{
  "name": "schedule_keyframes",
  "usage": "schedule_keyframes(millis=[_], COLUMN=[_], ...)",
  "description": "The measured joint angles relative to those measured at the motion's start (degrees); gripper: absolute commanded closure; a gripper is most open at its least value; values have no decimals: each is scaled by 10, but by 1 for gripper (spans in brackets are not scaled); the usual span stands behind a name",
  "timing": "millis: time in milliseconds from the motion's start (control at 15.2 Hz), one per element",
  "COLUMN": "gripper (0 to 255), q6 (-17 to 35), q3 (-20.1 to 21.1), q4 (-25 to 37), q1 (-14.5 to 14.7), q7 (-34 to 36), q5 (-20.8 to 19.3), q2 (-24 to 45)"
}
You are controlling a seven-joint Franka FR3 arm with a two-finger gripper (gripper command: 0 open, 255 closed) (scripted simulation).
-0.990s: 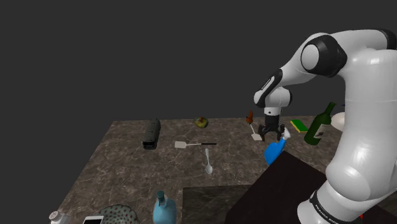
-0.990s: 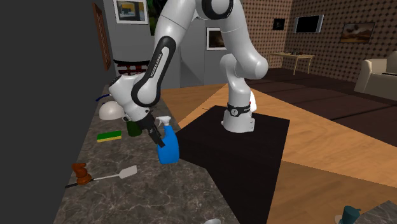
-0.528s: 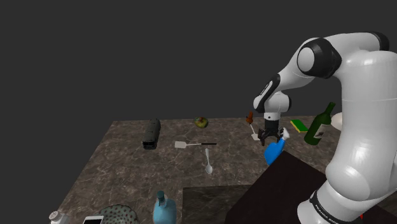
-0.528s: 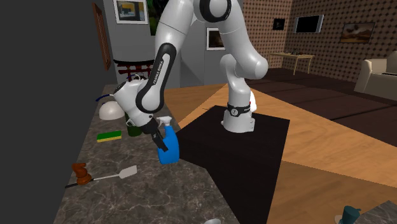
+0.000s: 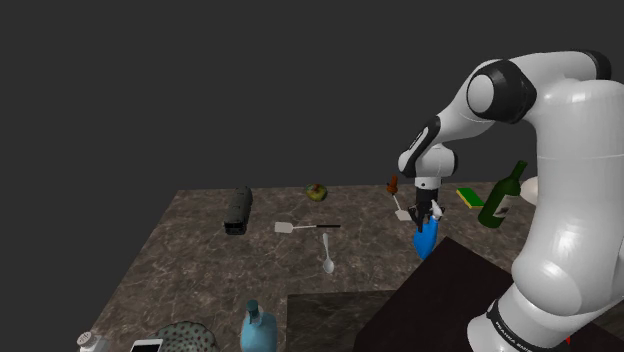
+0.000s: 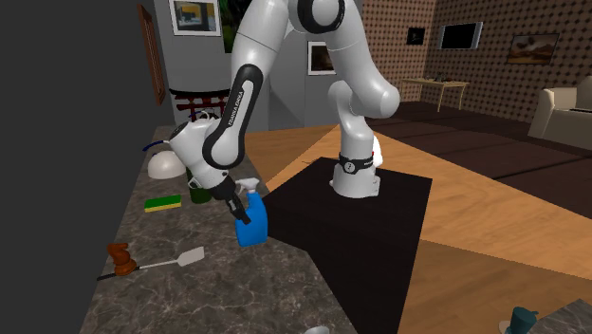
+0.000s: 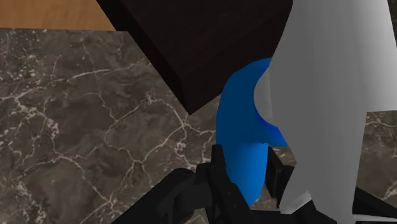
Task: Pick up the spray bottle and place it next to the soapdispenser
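Note:
The spray bottle [image 5: 426, 238] is blue with a white trigger head. It stands on the dark marble counter [image 5: 200, 260], at the corner of the black stand [image 5: 450, 295]. My gripper [image 5: 424, 212] comes down on it from above and is shut on its neck. In the second exterior view the gripper [image 6: 237, 204] clasps the spray bottle [image 6: 252, 220] just under the white head. The wrist view shows both black fingers [image 7: 219, 172] pressed against the blue spray bottle [image 7: 245, 127]. The soap dispenser [image 5: 258, 328], a blue bottle, stands at the counter's near edge, far toward the shoulder view's lower left.
A green wine bottle [image 5: 503, 197], a green-yellow sponge [image 5: 470, 197] and a white bowl [image 6: 164, 164] sit behind the gripper. A spatula [image 5: 300, 227], a spoon [image 5: 327, 255], a dark loaf-shaped object [image 5: 238, 210] and a small brown figure [image 5: 393, 184] lie across the counter.
The fingers, apart around the bottle's neck before, have closed on it. The bottle has turned slightly, so less of its white head shows in the shoulder view.

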Motion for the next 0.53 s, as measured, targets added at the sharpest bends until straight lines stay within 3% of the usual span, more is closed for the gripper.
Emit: schedule_keyframes(millis=[528], gripper=[255], q6=[-3], q3=[-1], q4=[-1], q1=[1], q7=[1], q5=[-1], q2=[-4])
